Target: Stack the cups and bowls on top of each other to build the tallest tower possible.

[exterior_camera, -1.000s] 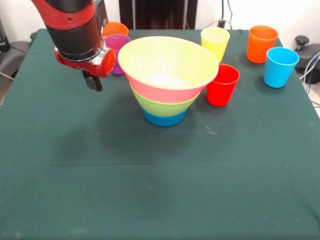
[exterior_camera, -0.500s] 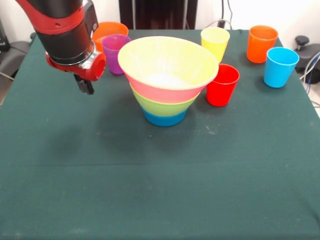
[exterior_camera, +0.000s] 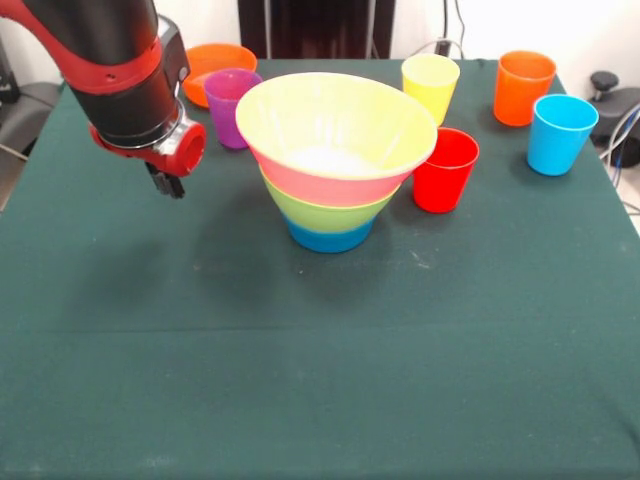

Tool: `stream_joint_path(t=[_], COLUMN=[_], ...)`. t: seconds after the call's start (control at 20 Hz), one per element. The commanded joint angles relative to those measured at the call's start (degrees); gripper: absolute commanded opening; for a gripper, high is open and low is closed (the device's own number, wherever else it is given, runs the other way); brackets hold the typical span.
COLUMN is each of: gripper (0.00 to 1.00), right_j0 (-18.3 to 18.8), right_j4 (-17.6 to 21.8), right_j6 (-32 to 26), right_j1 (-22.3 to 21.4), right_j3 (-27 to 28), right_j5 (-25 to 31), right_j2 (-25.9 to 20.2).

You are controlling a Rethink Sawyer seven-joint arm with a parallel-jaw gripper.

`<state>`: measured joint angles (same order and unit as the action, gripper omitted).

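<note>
The tower stands near the middle of the green desk. It has a blue bowl at the bottom, then green, then pink, and a big wide bowl on top. A red cup stands just beside it. The purple cup and a small orange bowl sit behind. The yellow cup, orange cup and light blue cup stand apart. The end effector hangs over the desk, holding nothing; I cannot tell if it is open.
</note>
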<state>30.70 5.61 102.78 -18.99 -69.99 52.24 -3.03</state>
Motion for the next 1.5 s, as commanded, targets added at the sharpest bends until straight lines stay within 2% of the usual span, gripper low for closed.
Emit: stream_joint_path(t=[0.05, 0.25, 1.5], gripper=[0.00, 0.00, 0.00], right_j0=[0.33, 0.45, 1.10], right_j4=[4.65, 4.85, 4.89], right_j6=[-6.13, -6.19, -9.03], right_j1=[2.95, 3.49, 5.76], right_j3=[3.30, 3.23, 7.15], right_j5=[-3.05, -4.29, -1.55], right_j2=[-4.20, -4.37, -5.11])
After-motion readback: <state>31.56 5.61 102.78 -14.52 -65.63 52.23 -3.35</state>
